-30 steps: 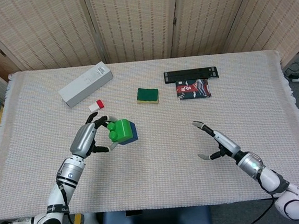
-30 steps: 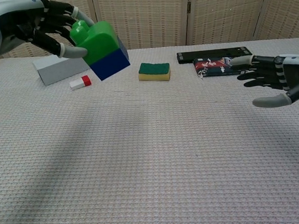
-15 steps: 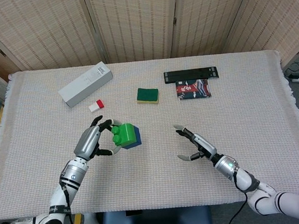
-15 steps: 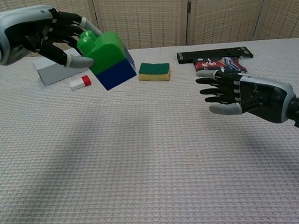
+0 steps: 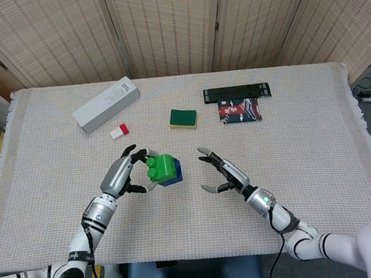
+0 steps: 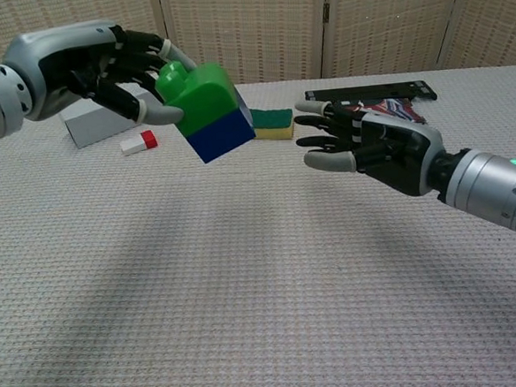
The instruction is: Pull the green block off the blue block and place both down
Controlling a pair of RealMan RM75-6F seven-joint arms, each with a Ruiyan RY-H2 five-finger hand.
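Observation:
My left hand (image 5: 125,173) (image 6: 99,70) holds the green block (image 5: 161,168) (image 6: 200,95) in the air above the table, tilted. The blue block (image 5: 175,175) (image 6: 222,134) is still stuck under the green one. My right hand (image 5: 224,173) (image 6: 361,142) hovers open just to the right of the pair, fingers spread toward the blue block with a small gap between them.
A green-and-yellow sponge (image 5: 183,118) (image 6: 273,123) lies behind the blocks. At the back left are a white box (image 5: 106,104) and a small red-and-white piece (image 5: 118,130). A black bar (image 5: 237,93) and a patterned packet (image 5: 239,111) lie at the back right.
My left hand carried the stacked blocks rightward toward the middle. My right hand swept in from the right and now sits close beside them.

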